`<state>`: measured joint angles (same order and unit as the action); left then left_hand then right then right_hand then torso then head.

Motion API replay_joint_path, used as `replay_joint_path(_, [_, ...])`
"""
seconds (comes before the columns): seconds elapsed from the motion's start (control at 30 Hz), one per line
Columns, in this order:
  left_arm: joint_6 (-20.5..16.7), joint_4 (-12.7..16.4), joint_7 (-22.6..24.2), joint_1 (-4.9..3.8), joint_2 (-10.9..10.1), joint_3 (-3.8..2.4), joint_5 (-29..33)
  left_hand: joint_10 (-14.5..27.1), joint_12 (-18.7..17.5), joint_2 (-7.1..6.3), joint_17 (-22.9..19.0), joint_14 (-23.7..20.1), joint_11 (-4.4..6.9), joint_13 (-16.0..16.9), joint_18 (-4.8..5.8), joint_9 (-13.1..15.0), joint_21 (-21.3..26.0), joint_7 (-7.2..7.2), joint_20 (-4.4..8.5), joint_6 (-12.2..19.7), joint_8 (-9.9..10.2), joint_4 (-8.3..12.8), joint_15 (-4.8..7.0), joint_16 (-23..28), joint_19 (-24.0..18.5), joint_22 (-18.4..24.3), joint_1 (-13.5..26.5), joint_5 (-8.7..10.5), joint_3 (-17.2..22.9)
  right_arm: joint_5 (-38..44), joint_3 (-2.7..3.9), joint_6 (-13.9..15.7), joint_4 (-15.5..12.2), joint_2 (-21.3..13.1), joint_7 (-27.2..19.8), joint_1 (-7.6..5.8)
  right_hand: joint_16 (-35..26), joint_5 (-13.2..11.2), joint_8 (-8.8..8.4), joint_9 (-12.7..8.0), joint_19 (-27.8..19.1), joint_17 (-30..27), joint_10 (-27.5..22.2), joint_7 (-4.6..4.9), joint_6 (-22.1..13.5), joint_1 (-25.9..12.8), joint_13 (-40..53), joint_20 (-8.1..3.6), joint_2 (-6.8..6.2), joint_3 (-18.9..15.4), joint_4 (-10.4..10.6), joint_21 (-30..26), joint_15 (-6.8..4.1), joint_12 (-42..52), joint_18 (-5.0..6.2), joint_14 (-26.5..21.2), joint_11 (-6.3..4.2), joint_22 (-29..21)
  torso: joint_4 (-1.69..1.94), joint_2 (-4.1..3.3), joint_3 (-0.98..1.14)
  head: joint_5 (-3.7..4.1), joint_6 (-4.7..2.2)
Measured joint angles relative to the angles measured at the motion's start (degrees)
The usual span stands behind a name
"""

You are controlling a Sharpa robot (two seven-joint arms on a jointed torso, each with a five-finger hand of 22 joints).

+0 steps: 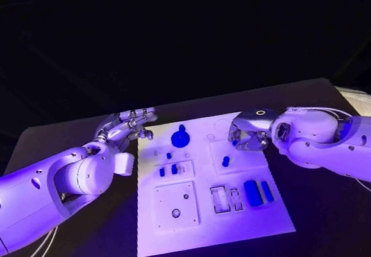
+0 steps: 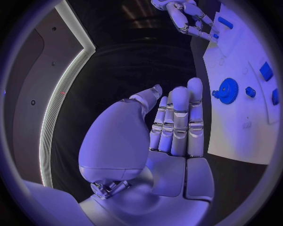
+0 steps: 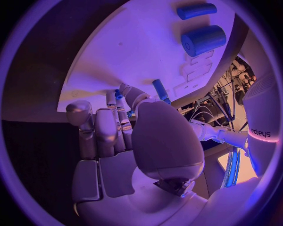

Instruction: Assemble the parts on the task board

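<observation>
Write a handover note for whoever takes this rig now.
Left robot hand: open, holding nothing, beside the far left corner of the task board.
Right robot hand: over the board's far right, fingertips at a small blue part; grip unclear.
The blue gear lies far middle; cylinder and rod near right.
Done: nothing clearly assembled. Left: likely most parts.

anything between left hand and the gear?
No. In the left wrist view, only bare black table and white board separate the left hand from the gear.

Setting: robotics lab or demo booth; black table (image 1: 90, 245), white task board (image 1: 214, 228), dark surroundings.
</observation>
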<state>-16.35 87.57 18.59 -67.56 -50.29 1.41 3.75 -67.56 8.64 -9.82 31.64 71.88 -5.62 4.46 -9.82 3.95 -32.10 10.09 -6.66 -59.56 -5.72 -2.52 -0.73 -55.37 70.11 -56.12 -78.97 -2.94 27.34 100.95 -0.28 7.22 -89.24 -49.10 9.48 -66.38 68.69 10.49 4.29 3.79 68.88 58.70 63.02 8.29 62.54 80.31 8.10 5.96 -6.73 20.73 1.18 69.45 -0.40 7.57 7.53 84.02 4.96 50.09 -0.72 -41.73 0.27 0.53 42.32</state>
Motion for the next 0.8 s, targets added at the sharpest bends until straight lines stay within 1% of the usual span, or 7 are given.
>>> replay_joint_path(0.2, [0.0,-0.1,0.1,0.01,0.0,0.0,0.5,0.0,0.0,0.25,-0.2,0.0,0.0,0.0,-0.01,0.0,0.0,0.0,0.0,0.0,0.0,0.0,0.0,0.0,0.0,0.1,-0.3,0.0,0.0,0.1,0.03,-0.1,0.3,0.4,0.2,-0.02,0.0,-0.1,0.0,0.2,0.0,0.0,1.2,0.04,0.8,-0.2,-0.8,0.0,0.25,1.3,-0.4,0.0,0.0,-0.3,0.0,0.0,-0.07,0.0,0.0,0.03,0.0,0.0,0.09])
replay_joint_path(0.4, [0.0,-0.1,0.1,0.02,0.0,0.01,0.7,0.0,0.2,0.25,-0.3,-0.1,0.0,0.0,0.0,0.0,0.3,0.0,0.0,0.0,0.0,0.2,0.11,0.0,0.0,0.2,-0.3,0.0,-0.2,0.1,0.12,-0.6,0.5,0.7,0.4,-0.09,0.4,-2.4,0.6,0.6,0.6,0.7,3.9,-0.44,3.1,1.4,-1.7,-0.56,1.84,3.7,-1.7,0.0,0.0,0.3,0.0,0.0,-0.68,0.8,-0.02,0.05,0.01,-0.01,0.18])
replay_joint_path(0.53, [0.0,-0.1,0.1,0.02,0.0,0.01,0.8,0.0,0.2,0.55,-0.4,-0.2,0.0,0.0,0.0,0.0,0.3,0.0,0.0,0.0,0.0,0.2,0.21,0.0,0.0,0.3,-0.5,0.0,-0.2,0.2,0.19,-1.2,0.6,1.0,0.7,-0.18,0.8,-4.4,1.03,0.6,1.1,1.2,5.5,-0.91,4.2,1.8,-1.9,-0.74,2.29,5.4,-2.6,0.5,-0.16,0.5,0.0,-0.1,-1.08,1.6,-0.02,0.07,0.01,0.08,0.19])
replay_joint_path(0.6, [0.0,-0.1,0.0,0.02,0.0,0.01,0.8,0.0,0.2,0.55,-0.4,-0.2,0.0,0.0,0.0,0.0,0.3,-0.01,0.0,0.0,0.0,0.4,0.21,0.0,0.0,0.3,-0.5,0.0,-0.4,0.3,0.22,-1.4,0.7,1.1,0.9,-0.21,0.8,-5.2,1.1,0.7,1.2,1.3,5.8,-0.87,4.5,1.9,-2.2,-0.83,2.53,6.1,-2.7,0.9,-0.44,0.5,0.0,0.0,-1.22,1.9,-0.02,0.07,0.01,0.18,0.19])
replay_joint_path(0.63, [0.0,-0.1,0.0,0.03,0.0,0.01,0.8,0.0,0.2,0.57,-0.5,-0.2,0.0,0.0,0.0,0.0,0.3,-0.01,0.0,0.0,0.0,0.4,0.21,0.0,0.0,0.4,-0.6,0.0,-0.4,0.4,0.23,-1.5,0.7,1.2,1.0,-0.21,0.8,-5.3,1.12,0.8,1.2,1.3,5.8,-0.89,4.5,1.8,-2.2,-0.83,2.63,6.3,-2.7,0.9,-0.44,0.5,0.0,0.0,-1.23,2.0,-0.02,0.07,0.01,0.23,0.21])
replay_joint_path(0.7, [0.0,-0.2,0.0,0.03,0.0,0.01,0.9,0.0,0.6,1.24,-0.6,-0.2,0.0,0.0,0.0,0.0,0.6,-0.01,0.0,0.0,0.0,0.9,0.21,0.0,0.0,0.5,-1.2,0.0,-0.6,0.5,0.23,-1.5,0.7,1.2,1.2,-0.22,0.8,-5.6,1.13,0.9,1.2,1.3,6.2,-0.9,4.6,1.6,-2.4,-0.83,2.84,6.4,-2.6,0.9,-0.44,0.5,0.0,0.0,-1.32,2.1,-0.01,0.07,0.01,0.27,0.24])
replay_joint_path(0.8, [0.0,-0.2,0.0,0.04,0.0,0.01,0.9,0.0,0.7,1.23,-0.7,-0.2,0.0,0.0,0.01,0.0,0.6,-0.01,0.22,0.0,0.0,0.9,0.21,0.2,0.2,0.5,-1.2,0.0,-0.6,0.6,0.22,-1.5,0.7,1.3,1.5,-0.22,0.8,-6.0,1.15,0.9,1.2,1.0,6.5,-1.12,4.8,1.3,-2.6,-0.83,3.14,6.5,-2.5,0.9,-0.44,0.4,0.0,0.0,-1.53,2.2,0.01,0.07,0.0,0.3,0.25])
